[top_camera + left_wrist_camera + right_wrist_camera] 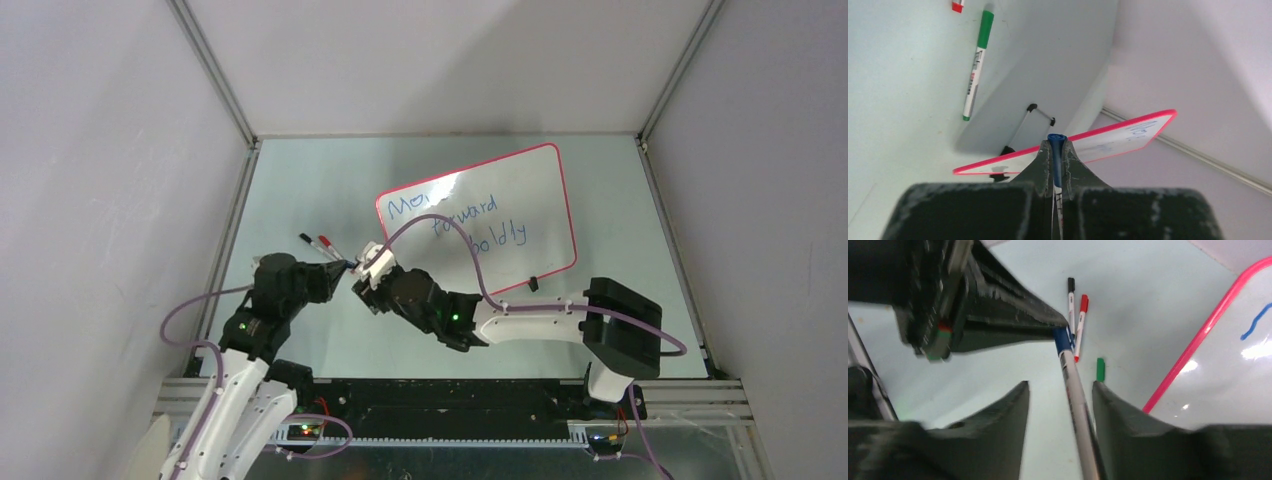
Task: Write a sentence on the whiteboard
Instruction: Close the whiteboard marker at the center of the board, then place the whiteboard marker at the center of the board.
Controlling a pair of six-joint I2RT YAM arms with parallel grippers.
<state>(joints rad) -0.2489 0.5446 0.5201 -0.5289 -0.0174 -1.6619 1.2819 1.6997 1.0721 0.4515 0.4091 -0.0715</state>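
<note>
Your left gripper [1056, 150]: dark, scuffed matte fingers clamped on blue marker [1056, 142], rounded blue end protruding. Your right gripper [1060, 390]: jaws apart either side of slim white barrel; contact unclear, view blurred. Whiteboard [540, 180]: glossy, pink-framed, flat on table right of grippers. Sentence [465, 215]: first word glared out. Green marker [975, 65]: full length in left wrist view, hidden overhead.

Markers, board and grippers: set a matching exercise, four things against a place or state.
Things:
1. blue marker
2. green marker
3. whiteboard
4. right gripper

Places or states:
A. jaws open
B. lying on the table
C. clamped in the left gripper
D. carries the sentence

Pairs: 1-C, 2-B, 3-D, 4-A
</note>
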